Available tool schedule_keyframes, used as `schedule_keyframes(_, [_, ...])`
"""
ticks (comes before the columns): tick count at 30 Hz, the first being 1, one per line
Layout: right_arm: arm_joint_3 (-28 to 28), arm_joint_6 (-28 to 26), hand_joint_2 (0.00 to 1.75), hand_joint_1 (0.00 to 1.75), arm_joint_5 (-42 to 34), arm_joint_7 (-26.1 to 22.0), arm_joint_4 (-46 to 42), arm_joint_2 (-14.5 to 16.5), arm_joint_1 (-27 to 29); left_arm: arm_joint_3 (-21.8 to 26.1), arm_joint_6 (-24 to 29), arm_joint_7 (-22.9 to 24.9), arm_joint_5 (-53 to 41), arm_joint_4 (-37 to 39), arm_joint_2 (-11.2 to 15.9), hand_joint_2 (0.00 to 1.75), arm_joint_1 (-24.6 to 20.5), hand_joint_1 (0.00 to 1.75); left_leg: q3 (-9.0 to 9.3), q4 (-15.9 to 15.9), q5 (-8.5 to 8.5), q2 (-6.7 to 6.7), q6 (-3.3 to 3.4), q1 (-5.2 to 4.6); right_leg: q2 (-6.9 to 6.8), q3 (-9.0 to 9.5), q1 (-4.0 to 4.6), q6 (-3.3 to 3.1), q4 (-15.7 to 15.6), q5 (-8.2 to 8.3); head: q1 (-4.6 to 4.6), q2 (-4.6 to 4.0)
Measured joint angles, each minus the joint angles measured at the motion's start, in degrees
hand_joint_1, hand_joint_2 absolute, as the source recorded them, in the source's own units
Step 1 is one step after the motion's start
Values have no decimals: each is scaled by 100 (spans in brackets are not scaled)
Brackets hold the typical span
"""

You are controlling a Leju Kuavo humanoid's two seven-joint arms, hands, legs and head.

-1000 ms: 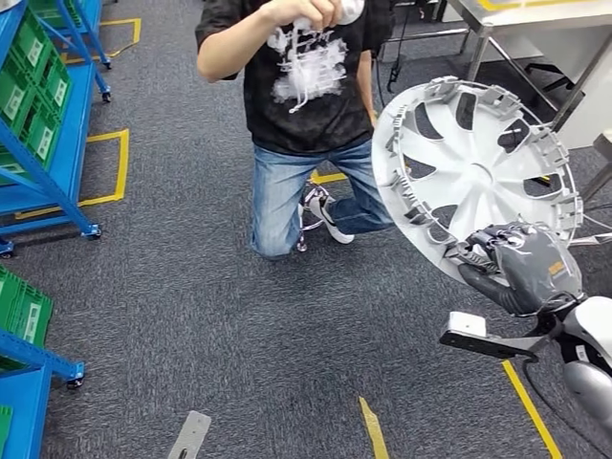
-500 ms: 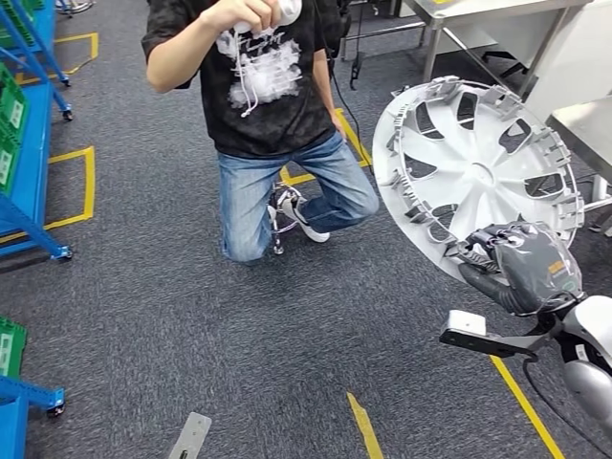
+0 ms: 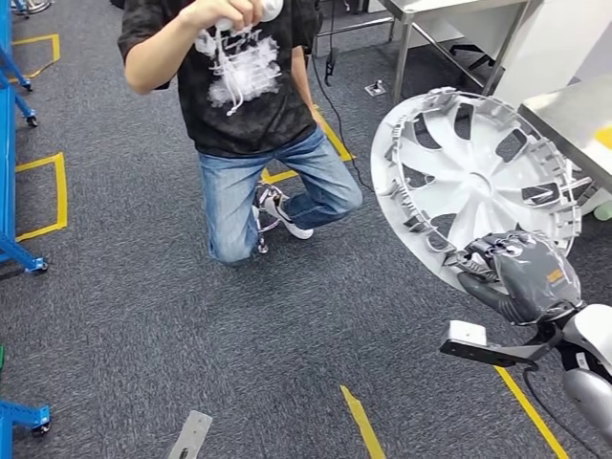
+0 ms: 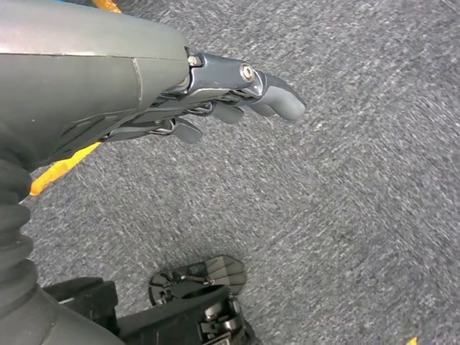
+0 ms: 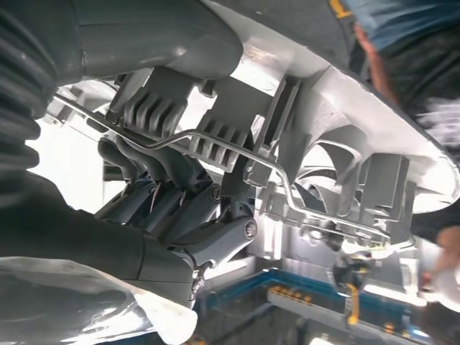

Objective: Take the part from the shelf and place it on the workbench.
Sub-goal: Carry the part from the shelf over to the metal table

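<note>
The part is a silver wheel cover point(image 3: 472, 182) with curved spokes and clips round its rim, held up tilted over the carpet at the right of the head view. My right hand point(image 3: 516, 273) grips its lower rim. The right wrist view is close on the wheel cover's point(image 5: 347, 165) ribbed rim and wire ring, with my right hand's fingers point(image 5: 179, 208) curled around it. My left hand point(image 4: 217, 93) hangs over the grey carpet with its fingers stretched out and nothing in them.
A person in a black shirt and jeans point(image 3: 245, 124) kneels on the carpet ahead, left of the wheel cover. A steel workbench point(image 3: 570, 120) stands at the far right, another table point(image 3: 433, 14) behind. Blue shelf frames point(image 3: 10, 182) line the left edge. Yellow tape point(image 3: 531, 406) marks the floor.
The whole view has swung to the right: the person and blue shelves slid left and the workbench came in at the right. My right hand keeps its hold on the wheel cover.
</note>
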Motion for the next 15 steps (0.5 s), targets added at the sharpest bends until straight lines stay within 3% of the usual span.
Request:
schedule_keyframes(2, [-21,-5,175,175,1,1,-11,1,25,0,-1,-1,0,0,4,175,3,0,-1,24,-15,51,-41,-38,-92,192,26,-47,-340,53,-5,0])
schedule_keyframes(4, [-41,-7,175,175,1,1,-23,1,53,0,-1,-2,0,0,7,175,3,0,2,35,-27,112,-73,-49,-15,196,32,-113,-341,65,-13,0])
schedule_keyframes(6, [-67,-8,175,175,1,1,-36,1,62,0,-1,-3,0,0,6,175,-2,0,-39,175,-154,55,-128,-27,56,201,18,-177,-349,80,-23,0])
schedule_keyframes(7, [-78,-8,175,175,1,1,-42,1,62,0,-1,-4,0,0,5,175,-3,0,-129,402,-299,-11,-159,-14,89,206,9,-209,-355,87,-30,0])
schedule_keyframes(9, [-86,-9,175,175,2,-1,-46,1,62,0,-1,-6,1,0,6,175,6,0,-448,1148,-658,-122,-190,3,166,208,8,-247,-355,88,-41,0])
schedule_keyframes(10, [-86,-9,175,175,3,-3,-47,1,64,0,-1,-6,2,0,7,175,12,0,-608,1494,-775,-140,-192,6,213,209,10,-252,-354,87,-40,0])
schedule_keyframes(11, [-87,-9,175,175,4,-4,-48,1,65,0,-1,-6,3,0,7,175,18,0,-699,1677,-787,-147,-184,6,262,211,13,-254,-353,87,-40,0])
schedule_keyframes(12, [-89,-9,175,175,4,-4,-49,1,65,0,-1,-6,4,0,8,175,20,0,-700,1647,-690,-155,-169,6,312,214,14,-254,-351,87,-40,0])
schedule_keyframes(13, [-93,-9,175,175,4,-4,-52,1,66,0,0,-6,4,0,8,175,20,0,-599,1389,-496,-177,-147,6,363,220,14,-254,-350,87,-40,0])
schedule_keyframes(15, [-101,-12,175,175,3,-5,-63,1,66,0,1,-6,5,0,11,175,19,0,-280,610,-87,-346,-100,11,455,215,13,-245,-344,85,-38,0])
